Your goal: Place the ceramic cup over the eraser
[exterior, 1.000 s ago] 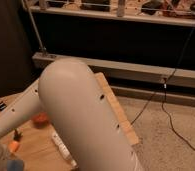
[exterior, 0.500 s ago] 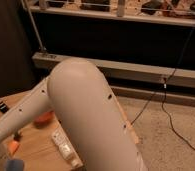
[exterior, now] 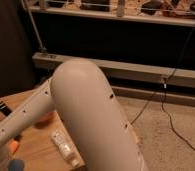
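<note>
The gripper is hidden past the lower left edge, so I cannot tell its grip. The ceramic cup (exterior: 14,164) sits nearest there, the eraser (exterior: 4,108) by the table's (exterior: 37,151) far edge

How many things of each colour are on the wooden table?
Black: 1, the eraser
Blue: 1, the ceramic cup
Orange: 2, the bowl and a small piece
White: 1, a packet
Total: 5
Gripper: out of view, lower left.
</note>
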Controlling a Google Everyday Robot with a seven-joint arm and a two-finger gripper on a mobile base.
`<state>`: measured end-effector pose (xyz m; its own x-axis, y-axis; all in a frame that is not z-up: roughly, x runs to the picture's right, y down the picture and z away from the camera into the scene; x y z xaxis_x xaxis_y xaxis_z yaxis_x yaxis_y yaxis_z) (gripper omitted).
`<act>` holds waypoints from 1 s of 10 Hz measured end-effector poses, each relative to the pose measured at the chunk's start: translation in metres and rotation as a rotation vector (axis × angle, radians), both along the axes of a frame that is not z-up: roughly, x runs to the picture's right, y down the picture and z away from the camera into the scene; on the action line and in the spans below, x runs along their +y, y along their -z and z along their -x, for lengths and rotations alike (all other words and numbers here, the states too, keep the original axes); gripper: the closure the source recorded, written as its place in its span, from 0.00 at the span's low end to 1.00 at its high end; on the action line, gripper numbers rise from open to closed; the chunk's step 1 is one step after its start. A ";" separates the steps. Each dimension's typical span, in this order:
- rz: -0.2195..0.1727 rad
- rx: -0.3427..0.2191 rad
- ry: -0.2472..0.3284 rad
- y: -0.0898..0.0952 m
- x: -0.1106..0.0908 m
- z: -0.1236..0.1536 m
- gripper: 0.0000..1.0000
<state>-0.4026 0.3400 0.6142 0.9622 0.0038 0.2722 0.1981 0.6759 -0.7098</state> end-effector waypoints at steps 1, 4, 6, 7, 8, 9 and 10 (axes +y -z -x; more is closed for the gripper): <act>0.005 -0.016 0.011 -0.001 0.001 0.002 0.35; -0.004 -0.028 0.028 -0.008 -0.001 0.003 0.35; -0.028 -0.042 0.037 -0.013 -0.005 0.008 0.35; -0.035 -0.046 0.037 -0.012 -0.008 0.010 0.35; -0.043 -0.056 0.038 -0.007 -0.013 0.014 0.35; -0.046 -0.060 0.039 -0.002 -0.014 0.017 0.35; -0.050 -0.055 0.043 -0.001 -0.016 0.018 0.35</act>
<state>-0.4202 0.3240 0.6151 0.9447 -0.0521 0.3237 0.2657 0.7002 -0.6626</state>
